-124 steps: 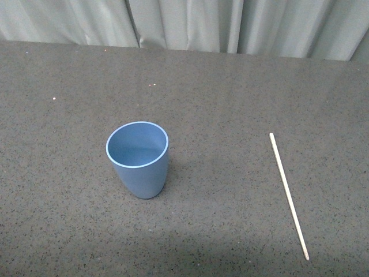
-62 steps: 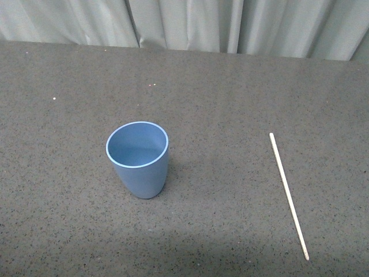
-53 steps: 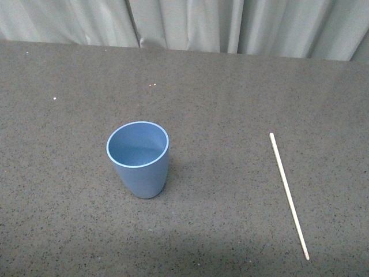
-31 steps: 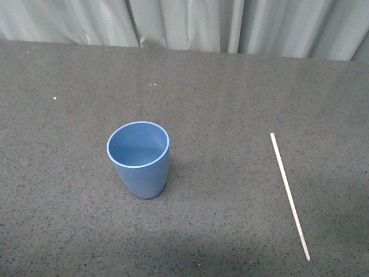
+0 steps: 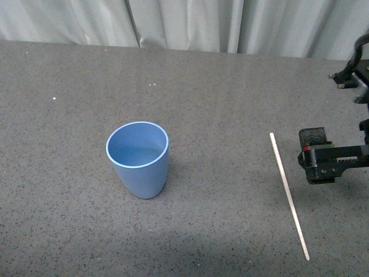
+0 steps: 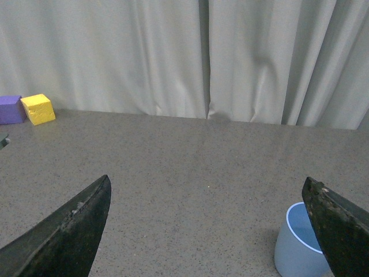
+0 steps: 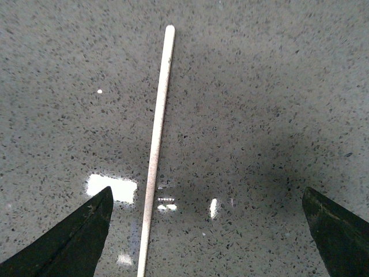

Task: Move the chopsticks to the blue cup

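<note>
The blue cup (image 5: 137,158) stands upright and empty on the dark speckled table, left of centre. The chopstick (image 5: 288,195) lies flat on the table at the right, running from far to near. My right gripper (image 5: 311,154) is open just right of the stick's far half, above the table. In the right wrist view the chopstick (image 7: 155,156) lies between the open jaws, close to one finger (image 7: 81,236). My left gripper (image 6: 206,190) is open and empty; the blue cup (image 6: 295,245) shows beside one finger. The left arm is out of the front view.
The grey table (image 5: 219,92) ends at a pale curtain (image 5: 190,23) at the back. A yellow block (image 6: 38,108) and a purple block (image 6: 10,109) sit by the curtain in the left wrist view.
My right gripper has come into the front view from the right edge and now sits beside the chopstick. The cup and the chopstick have not moved.
</note>
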